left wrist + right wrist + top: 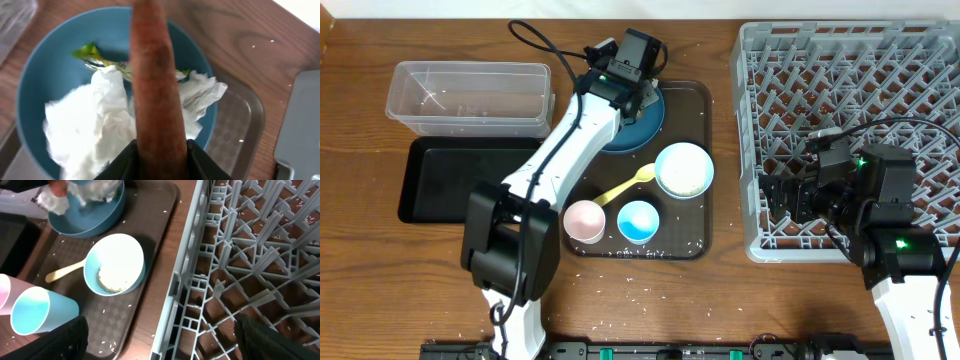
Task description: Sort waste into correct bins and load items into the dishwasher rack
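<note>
Orange-brown sausage (155, 90) fills the left wrist view, pinched at its lower end by the left gripper (161, 159); its top runs out of frame. Beneath it, crumpled white tissues (90, 125) half bury a yellow-green wrapper (92, 52) in the large dark blue dish (40, 75). Opposite, the right gripper (165, 342) hangs spread wide, nothing between its fingers, above the left edge of the grey pegged dishwasher rack (240, 255). Just beside that edge, the dark brown serving tray (130, 315) carries a pale blue-white bowl (131, 250) of rice (112, 280), a yellow spoon (65, 271), a small blue cup (40, 312) and a small pink cup (4, 292), which the frame cuts off. Farthest left stand the clear rectangular plastic tub (470, 66) and the shallow black tray (440, 190), with bare wooden table (380, 280) around them.
</note>
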Controlling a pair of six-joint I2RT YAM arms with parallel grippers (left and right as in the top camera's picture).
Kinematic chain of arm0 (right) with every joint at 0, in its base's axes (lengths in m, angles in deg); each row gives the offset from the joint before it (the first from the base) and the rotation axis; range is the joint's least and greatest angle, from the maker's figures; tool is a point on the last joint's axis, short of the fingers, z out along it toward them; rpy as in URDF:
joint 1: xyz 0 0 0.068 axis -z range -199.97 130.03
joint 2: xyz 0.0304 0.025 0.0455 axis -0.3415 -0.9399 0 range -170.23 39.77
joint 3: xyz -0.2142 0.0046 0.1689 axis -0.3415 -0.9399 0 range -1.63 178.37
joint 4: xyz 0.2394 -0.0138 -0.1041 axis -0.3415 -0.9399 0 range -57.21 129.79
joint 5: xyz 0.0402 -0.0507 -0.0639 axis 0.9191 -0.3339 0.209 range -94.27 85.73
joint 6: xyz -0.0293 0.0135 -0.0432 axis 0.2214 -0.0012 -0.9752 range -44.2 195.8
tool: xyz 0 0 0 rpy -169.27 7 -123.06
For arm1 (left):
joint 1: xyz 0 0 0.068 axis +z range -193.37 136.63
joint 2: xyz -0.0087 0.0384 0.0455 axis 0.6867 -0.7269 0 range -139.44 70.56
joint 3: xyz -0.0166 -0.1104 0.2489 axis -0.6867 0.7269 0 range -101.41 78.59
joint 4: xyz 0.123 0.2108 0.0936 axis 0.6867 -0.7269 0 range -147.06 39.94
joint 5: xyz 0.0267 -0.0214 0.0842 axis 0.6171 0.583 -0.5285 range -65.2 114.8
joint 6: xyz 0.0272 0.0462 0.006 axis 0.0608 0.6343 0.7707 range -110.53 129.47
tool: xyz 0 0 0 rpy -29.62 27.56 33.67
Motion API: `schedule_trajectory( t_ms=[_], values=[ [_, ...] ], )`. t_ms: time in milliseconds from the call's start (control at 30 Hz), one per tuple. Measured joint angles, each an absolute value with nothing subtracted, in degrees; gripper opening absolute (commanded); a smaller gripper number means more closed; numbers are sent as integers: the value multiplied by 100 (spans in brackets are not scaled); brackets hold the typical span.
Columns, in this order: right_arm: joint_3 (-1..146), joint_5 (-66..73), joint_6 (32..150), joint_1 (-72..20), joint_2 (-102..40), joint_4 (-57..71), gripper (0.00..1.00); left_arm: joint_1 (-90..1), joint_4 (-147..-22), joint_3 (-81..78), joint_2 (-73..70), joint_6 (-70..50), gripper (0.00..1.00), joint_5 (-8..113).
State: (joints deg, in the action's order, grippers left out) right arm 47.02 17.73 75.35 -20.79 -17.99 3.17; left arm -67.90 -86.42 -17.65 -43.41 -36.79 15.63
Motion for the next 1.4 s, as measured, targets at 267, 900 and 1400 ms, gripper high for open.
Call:
schedule_trajectory(
  t_ms=[267,900,1400],
  values=[
    [4702,1773,7535,-2079,-1799,317,92,-6688,-8861,-1765,-4341,-3677,28,1563],
    [4702,1720,7535,-2079,-1799,308,92,-6629,-8717,-1765,-4344,-3657,24,1558],
    [4702,1683,7535,-2079,-1799,297,92,-6629,-8240,-1765,-5277,-3565,47,1543]
  ],
)
